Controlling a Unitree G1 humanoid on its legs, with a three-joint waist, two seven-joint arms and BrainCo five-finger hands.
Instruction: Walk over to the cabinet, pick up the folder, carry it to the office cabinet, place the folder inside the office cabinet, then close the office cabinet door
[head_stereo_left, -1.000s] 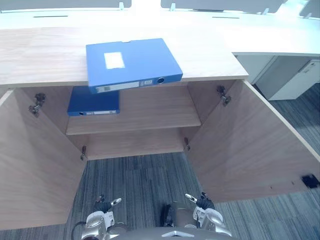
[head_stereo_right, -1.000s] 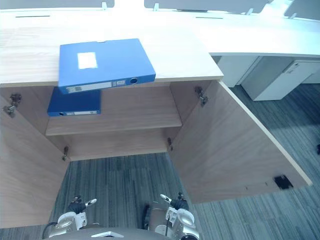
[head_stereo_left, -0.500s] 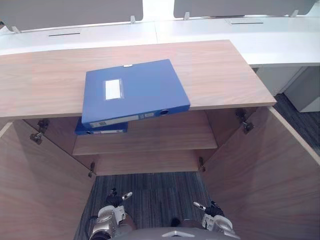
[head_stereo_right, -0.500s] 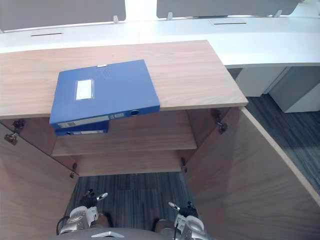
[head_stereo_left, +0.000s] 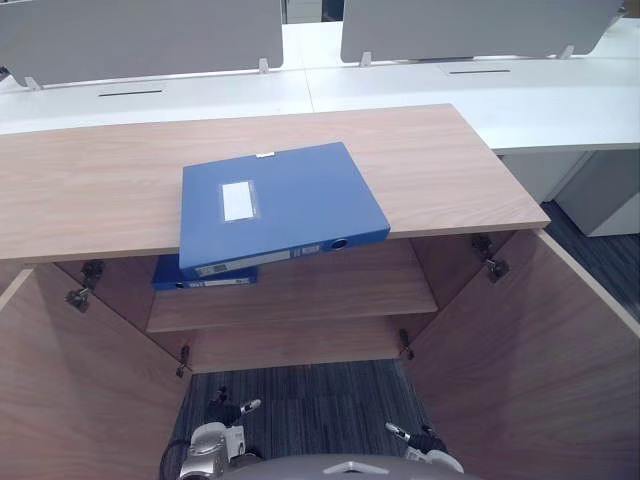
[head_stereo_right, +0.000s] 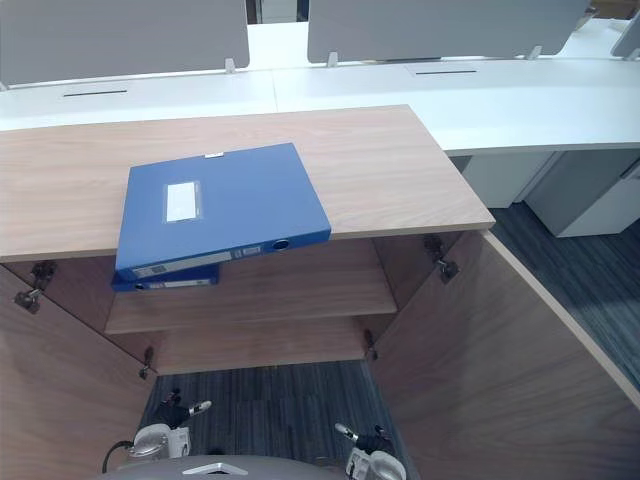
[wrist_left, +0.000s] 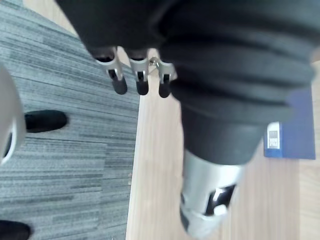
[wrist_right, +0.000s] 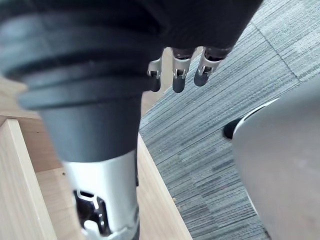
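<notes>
Sensibly, with the blue folder (head_stereo_left: 280, 205) lying on the cabinet (head_stereo_left: 450, 170) top, overhanging its near edge (a handy lip), the left hand (wrist_left: 140, 82) and right hand (wrist_right: 179, 80), both low, slack-fingered and empty, should rise to clasp that overhang.

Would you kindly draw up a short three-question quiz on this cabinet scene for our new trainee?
1. True or false: both doors of the cabinet are shut.
2. One blue folder lies on the cabinet's top. Where is the second blue folder? A) on the floor B) on the shelf inside the cabinet C) on the white desk
3. Fill in: the left hand and the right hand hang low with open fingers, holding ____.

Key: 1 false, both doors stand open. 2 B. 3 nothing.
</notes>
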